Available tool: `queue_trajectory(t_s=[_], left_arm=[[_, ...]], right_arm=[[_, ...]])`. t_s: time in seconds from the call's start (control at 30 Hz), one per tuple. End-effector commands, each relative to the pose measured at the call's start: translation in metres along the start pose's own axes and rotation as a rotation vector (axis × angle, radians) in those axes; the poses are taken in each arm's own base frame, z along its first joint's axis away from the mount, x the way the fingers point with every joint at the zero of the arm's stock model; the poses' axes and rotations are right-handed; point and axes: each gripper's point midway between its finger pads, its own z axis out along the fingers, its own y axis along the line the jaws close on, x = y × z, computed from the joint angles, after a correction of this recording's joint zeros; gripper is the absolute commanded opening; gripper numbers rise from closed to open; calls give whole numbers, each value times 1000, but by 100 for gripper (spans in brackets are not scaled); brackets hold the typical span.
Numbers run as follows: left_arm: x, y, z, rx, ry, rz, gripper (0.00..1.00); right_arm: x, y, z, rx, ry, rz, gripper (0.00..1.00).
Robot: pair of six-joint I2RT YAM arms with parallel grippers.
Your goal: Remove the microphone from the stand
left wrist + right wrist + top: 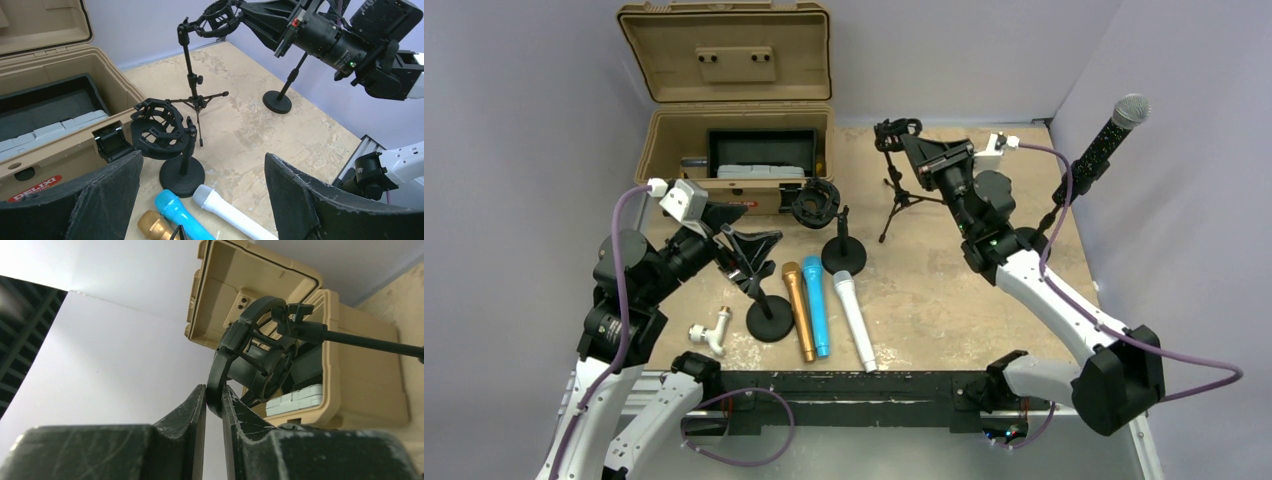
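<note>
The worktop [944, 300] fills the top view, with an open case [724, 100] at 11 o'clock.

At 12 o'clock stands a tripod [899, 200] whose mount [216, 19] looks empty. At 2 o'clock, hard by the right edge, a stand [277, 101] rises behind the right arm. It carries the black mic [1104, 140], tilted with its silver head uppermost. This is the only mic seen seated on a stand, so I take it for the task's thing.

Near 6 o'clock three mics lie loose side by side: the gold mic [799, 312], the blue mic [816, 305] and the white mic [854, 322]. A small white fitting [709, 330] lies at 8 o'clock.

The right gripper [213, 392] is pinched tight on the rim of the tripod's mount, well apart from the black mic. The left gripper [759, 252] hangs at 9 o'clock with its jaws wide apart and nothing between them.

By my reckoning the removal is not yet begun. The black mic sits in its holder and neither gripper touches it. What is left is nearly everything: let go of the mount, reach to 2 o'clock, grip the mic's body, draw it out along its own tilt and set it down. The stand may need steadying as the mic comes free, since its base looks small.
</note>
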Motion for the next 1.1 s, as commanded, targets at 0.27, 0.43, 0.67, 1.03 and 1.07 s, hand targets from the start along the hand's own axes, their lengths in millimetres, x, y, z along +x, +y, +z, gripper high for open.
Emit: queue_trajectory(t_s=[0.27, 0.43, 0.67, 1.03, 1.07], left_arm=[[-10, -1, 6, 17, -27, 9, 89], [-10, -1, 6, 19, -25, 7, 89], [-10, -3, 7, 28, -23, 3, 89], [-8, -2, 9, 29, -15, -2, 89], [-8, -2, 9, 28, -16, -1, 89]], right_arm=[[-7, -44, -32, 154, -31, -130, 58], [-17, -58, -47, 238, -44, -257, 80], [-26, -97, -77, 370, 0, -531, 85], [3, -125, -114, 311, 177, -652, 85], [11, -127, -112, 279, 201, -640, 84]])
